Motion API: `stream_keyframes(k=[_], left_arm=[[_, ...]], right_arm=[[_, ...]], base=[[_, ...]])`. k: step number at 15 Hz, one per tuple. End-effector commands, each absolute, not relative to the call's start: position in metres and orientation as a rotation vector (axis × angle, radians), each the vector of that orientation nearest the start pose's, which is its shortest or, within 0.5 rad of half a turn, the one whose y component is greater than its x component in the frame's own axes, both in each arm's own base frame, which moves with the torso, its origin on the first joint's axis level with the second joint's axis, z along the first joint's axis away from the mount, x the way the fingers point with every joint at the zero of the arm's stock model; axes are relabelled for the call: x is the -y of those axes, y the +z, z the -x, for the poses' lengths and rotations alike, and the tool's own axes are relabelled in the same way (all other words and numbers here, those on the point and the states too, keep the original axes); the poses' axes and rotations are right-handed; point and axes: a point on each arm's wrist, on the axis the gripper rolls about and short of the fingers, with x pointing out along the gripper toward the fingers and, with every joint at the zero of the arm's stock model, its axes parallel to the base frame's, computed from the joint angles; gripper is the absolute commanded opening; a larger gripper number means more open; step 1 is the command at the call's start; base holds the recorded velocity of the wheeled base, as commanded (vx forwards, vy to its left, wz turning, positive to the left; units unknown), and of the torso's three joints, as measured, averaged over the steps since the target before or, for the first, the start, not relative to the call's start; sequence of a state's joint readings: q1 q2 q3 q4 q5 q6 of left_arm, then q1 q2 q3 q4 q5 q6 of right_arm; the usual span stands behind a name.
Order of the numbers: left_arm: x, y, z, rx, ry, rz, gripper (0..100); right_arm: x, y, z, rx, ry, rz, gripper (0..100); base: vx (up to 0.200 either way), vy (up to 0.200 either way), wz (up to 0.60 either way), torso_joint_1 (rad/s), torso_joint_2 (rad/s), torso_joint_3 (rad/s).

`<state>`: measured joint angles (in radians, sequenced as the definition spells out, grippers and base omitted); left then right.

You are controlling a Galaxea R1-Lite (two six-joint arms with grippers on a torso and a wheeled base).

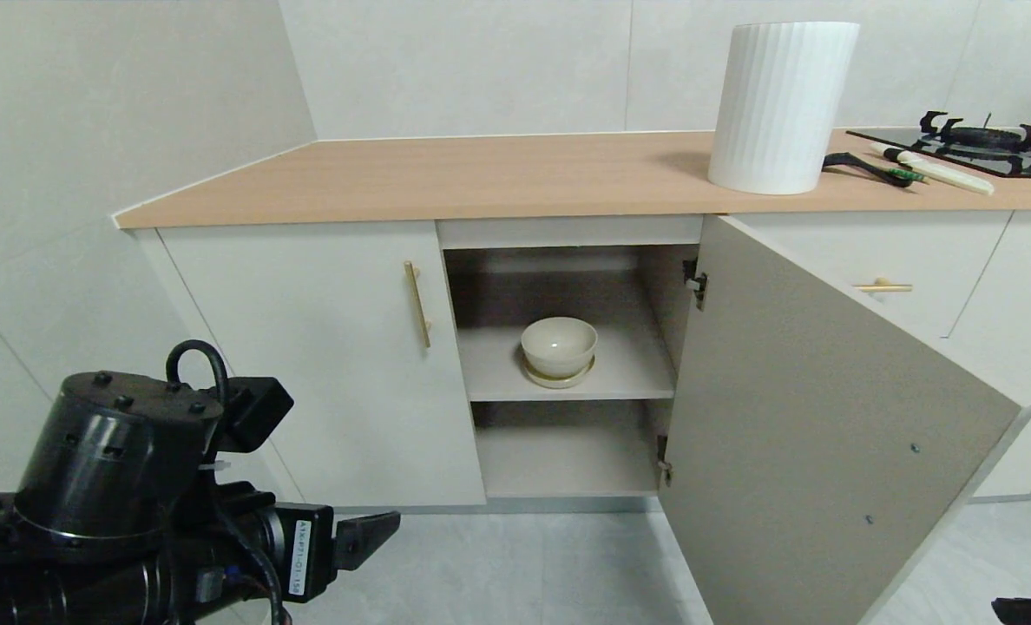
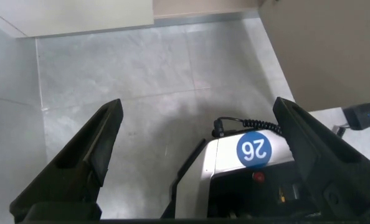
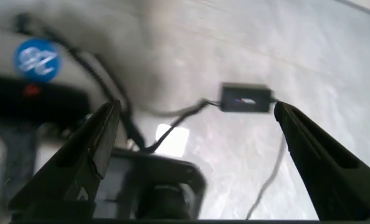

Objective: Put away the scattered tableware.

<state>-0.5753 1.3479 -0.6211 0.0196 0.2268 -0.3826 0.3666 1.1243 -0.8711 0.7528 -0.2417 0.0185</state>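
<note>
Inside, bowl (image 1: 559, 345) atop saucer (image 1: 556, 379) on shelf (image 1: 621, 369)

White ribbed cylinder (image 1: 783, 104) on wooden countertop (image 1: 446, 178), gas hob (image 1: 988, 139) nearby; grey tiled floor (image 1: 515, 564)

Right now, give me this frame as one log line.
cabinet door open | bowl on plate, upper shelf | left gripper open, empty | right gripper open, empty | utensils on counter beside white canister

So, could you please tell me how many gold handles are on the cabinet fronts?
2: an upright handle on the closed door left of the open cabinet, and a level handle on the front behind the open door. The open door's own handle may be hidden.
</note>
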Motion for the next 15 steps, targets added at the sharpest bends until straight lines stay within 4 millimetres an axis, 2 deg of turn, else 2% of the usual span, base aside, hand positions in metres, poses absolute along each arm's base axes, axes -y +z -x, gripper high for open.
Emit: stream_keyframes(k=[1,5,8,12,15], left_arm=[[0.099,0.164,-0.162,-0.739,-0.193,0.072,100],[0.099,0.164,-0.162,-0.736,-0.193,0.074,100],[0.099,0.164,-0.162,-0.739,-0.193,0.073,100],[0.099,0.164,-0.162,-0.739,-0.193,0.073,100],[0.099,0.164,-0.162,-0.739,-0.193,0.073,100]], right_arm=[[-0.027,0.214,-0.119,-0.984,0.004,0.27,100],[-0.008,0.215,-0.145,-0.905,-0.146,0.188,100],[0.002,0.209,-0.166,-0.858,-0.212,0.143,100],[0.005,0.198,-0.185,-0.876,-0.231,0.128,100],[0.005,0.194,-0.19,-0.885,-0.218,0.125,100]], base=[[0.0,0.0,0.0,0.0,0.0,0.0],[0.0,0.0,0.0,0.0,0.0,0.0],[0.0,0.0,0.0,0.0,0.0,0.0],[0.0,0.0,0.0,0.0,0.0,0.0],[0.0,0.0,0.0,0.0,0.0,0.0]])
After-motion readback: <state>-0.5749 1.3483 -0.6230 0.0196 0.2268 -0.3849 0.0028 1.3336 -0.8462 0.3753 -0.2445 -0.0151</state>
